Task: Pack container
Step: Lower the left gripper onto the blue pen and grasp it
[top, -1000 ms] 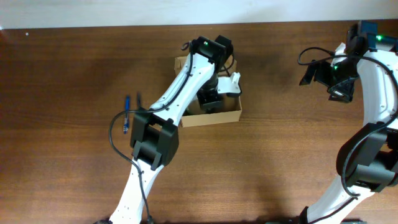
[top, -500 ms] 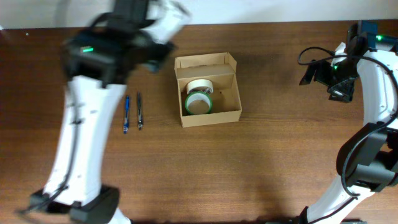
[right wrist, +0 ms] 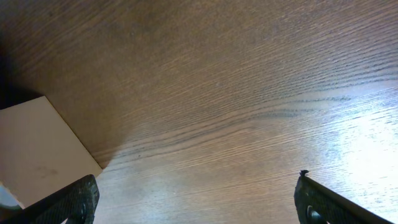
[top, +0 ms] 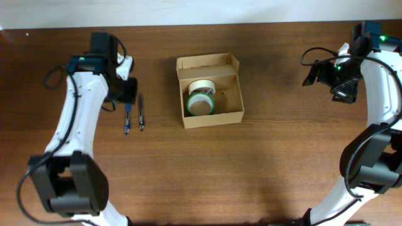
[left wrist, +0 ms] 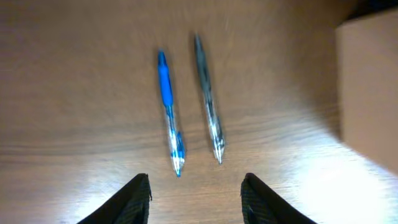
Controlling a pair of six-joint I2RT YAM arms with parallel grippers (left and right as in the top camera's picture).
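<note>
The left end effector (left wrist: 196,194), jaws part open, hovers over a blue pen (left wrist: 168,112) and a grey pen (left wrist: 208,99) lying side by side on the bench (top: 251,176), left of the open container (top: 213,119) (tape rolls (top: 201,100) inside). Best to centre over one pen, jaws across its barrel, before descending. A second ago this arm reached into the container. The right end effector (right wrist: 198,202), jaws wide, waits well apart.

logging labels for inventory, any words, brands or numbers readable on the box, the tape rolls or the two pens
No readable text in any view.
container: plain cardboard, no print visible.
tape rolls: no lettering visible; too small to rule out fine print.
blue pen and grey pen: blurred; no marking can be read.
</note>
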